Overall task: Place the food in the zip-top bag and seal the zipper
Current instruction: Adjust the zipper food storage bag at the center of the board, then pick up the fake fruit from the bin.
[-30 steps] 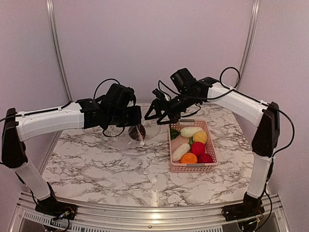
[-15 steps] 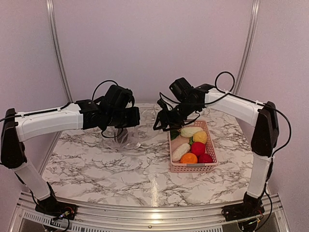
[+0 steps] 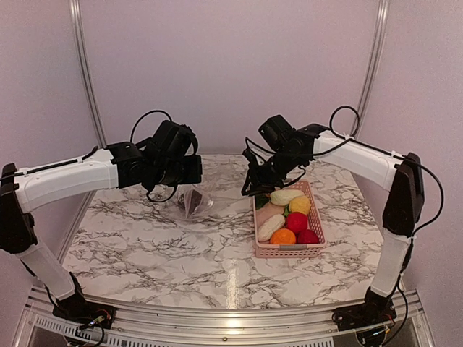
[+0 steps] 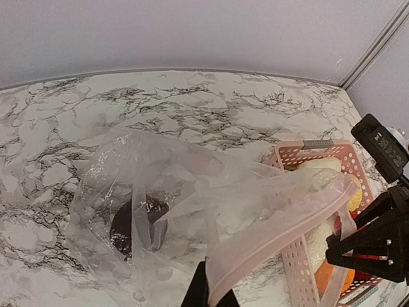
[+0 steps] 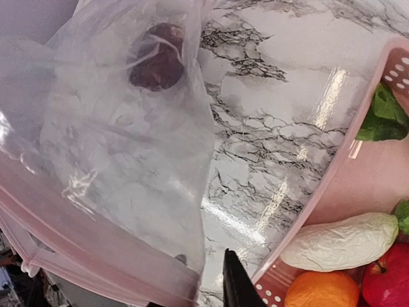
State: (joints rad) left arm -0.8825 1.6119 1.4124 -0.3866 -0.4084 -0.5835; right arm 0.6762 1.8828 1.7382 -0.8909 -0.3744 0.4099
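Left wrist view, left pincer (image 4: 209, 295) pinching zip-top bag (image 4: 192, 192) mouth

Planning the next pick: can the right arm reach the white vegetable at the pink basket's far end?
Probably yes: the right tool hovers by the far end of the pink basket, and the white vegetable lies uncovered.

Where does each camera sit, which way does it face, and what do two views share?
Top external: above and behind the bases, facing down over the marble table; both arms show.
Left wrist: on the left arm, facing the far right corner over the zip-top bag; own jaws at bottom, right arm's at right.
Right wrist: on the right arm, facing down at bag and pink basket; one jaw tip shows.
Shared: all show the dark food inside the bag.
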